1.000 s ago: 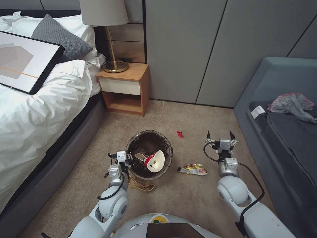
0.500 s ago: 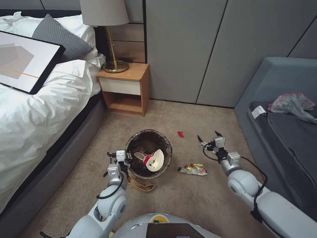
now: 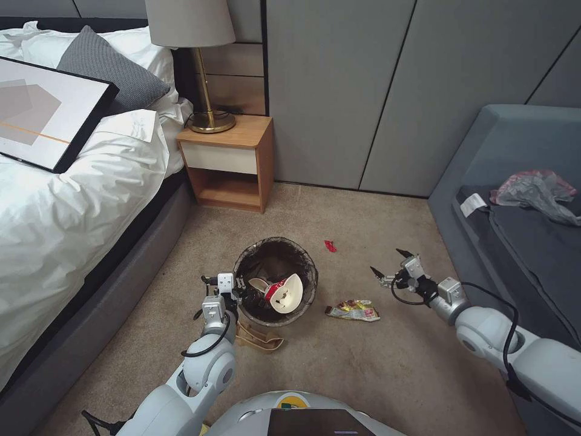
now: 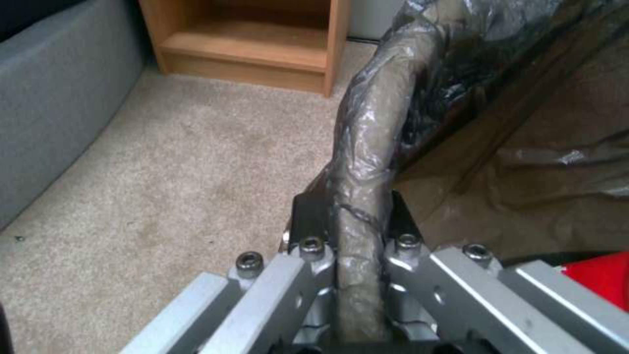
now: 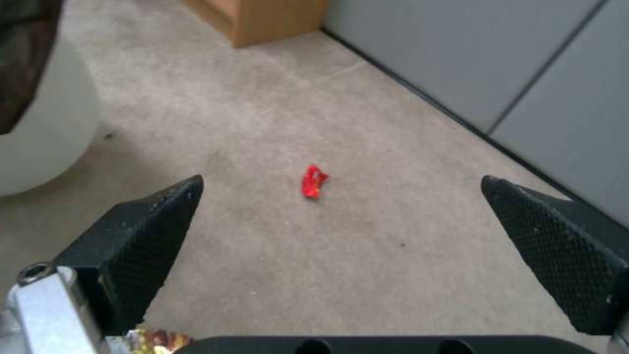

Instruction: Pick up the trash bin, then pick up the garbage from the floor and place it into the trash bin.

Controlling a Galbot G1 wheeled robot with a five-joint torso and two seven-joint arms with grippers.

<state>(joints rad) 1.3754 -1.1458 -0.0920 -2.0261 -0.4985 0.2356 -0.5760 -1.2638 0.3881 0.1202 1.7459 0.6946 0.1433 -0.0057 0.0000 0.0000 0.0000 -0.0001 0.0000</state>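
Bedroom carpet, mid-cleanup: the left gripper (image 4: 357,231) is clamped on the bag-wrapped rim of the trash bin (image 3: 275,281), near the nightstand (image 3: 227,162), with a red-and-white paper cup (image 3: 284,295) lying inside. The right gripper (image 3: 394,266) hangs low over the carpet with its fingers spread wide and nothing between them, pointed toward a small red scrap (image 5: 314,181) beyond the bin. A yellow snack wrapper (image 3: 353,310) lies just beside the bin. Both pieces look feather-light, thin and crinkly, likely to slide on the pile; a pinch across a raised crumpled fold seems the surest hold.
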